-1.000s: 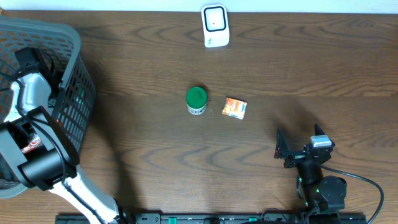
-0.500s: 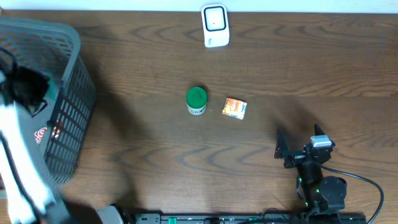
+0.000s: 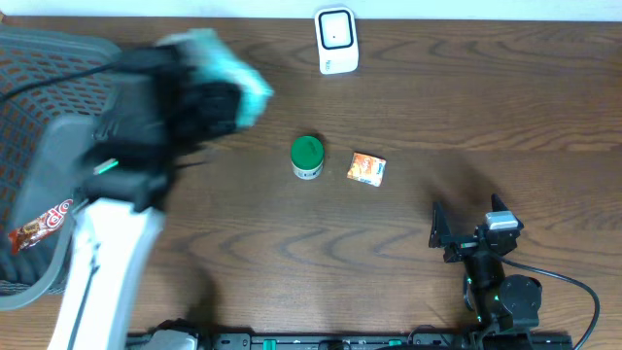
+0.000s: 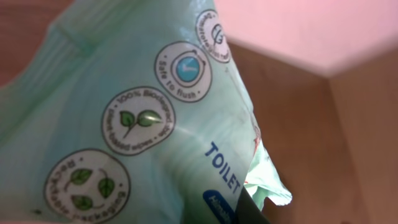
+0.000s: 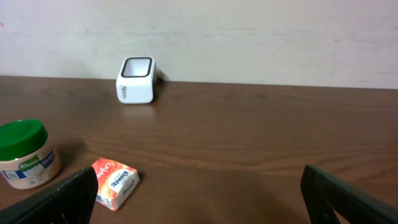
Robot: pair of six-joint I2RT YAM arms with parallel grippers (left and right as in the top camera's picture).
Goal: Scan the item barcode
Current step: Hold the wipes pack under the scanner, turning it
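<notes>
Overhead: wipes pack is being lifted clear of the basket, pinched in the left pincer, which a second ago was being worked inside it; the scanner is being neared, beyond the pincer's tip. Meanwhile the right pincer is being held spread, idle.

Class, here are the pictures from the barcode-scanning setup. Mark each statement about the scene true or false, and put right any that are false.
1. The left gripper holds a pale green wipes pack. True.
2. The right gripper has its jaws shut. False: they stand wide open and hold nothing.
3. The green-lidded jar lies in the basket. False: it stands on the table, beside the small orange box.
4. The white scanner stands at the table's far edge. True.
</notes>
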